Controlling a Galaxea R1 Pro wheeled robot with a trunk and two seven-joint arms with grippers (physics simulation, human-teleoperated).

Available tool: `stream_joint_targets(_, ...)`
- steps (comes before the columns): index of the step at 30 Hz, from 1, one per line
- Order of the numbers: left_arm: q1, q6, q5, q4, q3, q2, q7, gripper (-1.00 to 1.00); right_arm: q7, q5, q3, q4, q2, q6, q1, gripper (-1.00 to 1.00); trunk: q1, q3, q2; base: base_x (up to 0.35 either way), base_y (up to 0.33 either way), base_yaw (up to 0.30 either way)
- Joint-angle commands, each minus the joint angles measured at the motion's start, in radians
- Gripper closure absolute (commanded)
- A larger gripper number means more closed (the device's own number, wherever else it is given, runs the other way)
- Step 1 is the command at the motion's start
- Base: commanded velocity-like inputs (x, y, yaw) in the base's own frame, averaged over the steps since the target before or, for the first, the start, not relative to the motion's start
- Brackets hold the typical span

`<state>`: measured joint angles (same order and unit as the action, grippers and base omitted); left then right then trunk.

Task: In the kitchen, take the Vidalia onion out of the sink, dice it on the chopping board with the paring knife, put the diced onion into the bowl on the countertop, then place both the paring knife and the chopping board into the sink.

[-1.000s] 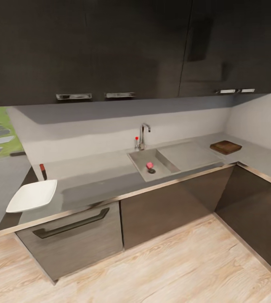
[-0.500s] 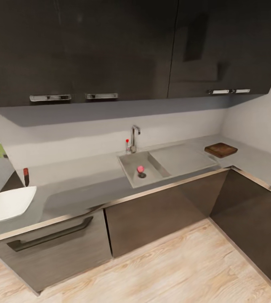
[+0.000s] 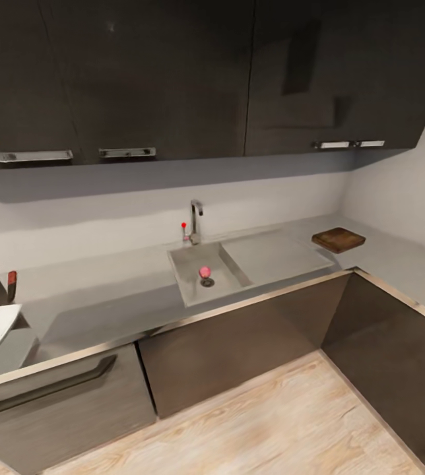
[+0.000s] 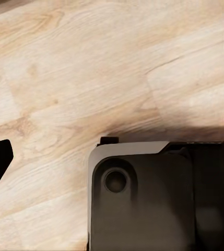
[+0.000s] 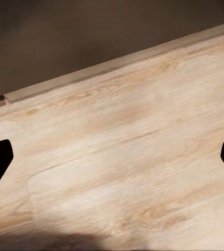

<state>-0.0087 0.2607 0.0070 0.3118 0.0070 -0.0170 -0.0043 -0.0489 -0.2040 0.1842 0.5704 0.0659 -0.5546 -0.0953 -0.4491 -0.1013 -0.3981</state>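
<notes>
Soft even light, blurry render, faint shadows

L-shaped kitchen corner. Dark, near-black wall cabinets (image 3: 173, 72) run along the top, with flat chrome bar handles (image 3: 127, 152) on their lower edge; two more handles sit further right. Pale grey backsplash wall (image 3: 107, 211) below them, shadowed just under the cabinets; a lighter wall (image 3: 404, 191) turns the corner on the right. Dark grey base cabinets (image 3: 239, 349) have a thin metallic trim along the top edge. The leftmost front carries a long dark bar handle (image 3: 47, 386). Floor is light wood-grain planks (image 3: 272, 429), also seen in both wrist views (image 5: 122, 172), meeting a pale beige plinth. Lighting even and soft.
</notes>
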Motion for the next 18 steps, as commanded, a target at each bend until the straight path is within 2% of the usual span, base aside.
stream_joint_targets(1,-0.001,0.003,0.001,0.000,0.001,0.000,-0.001,-1.00,-0.005,-0.011,0.004,-0.003,0.001,-0.003,0.000,-1.00,-0.001,-0.002,-0.002,0.184,-0.258,0.000)
stream_joint_targets(18,-0.001,0.003,0.001,0.000,0.001,-0.001,-0.001,-1.00,-0.003,-0.011,0.004,-0.012,-0.001,-0.003,0.000,-1.00,-0.001,-0.002,-0.002,0.162,-0.186,0.000)
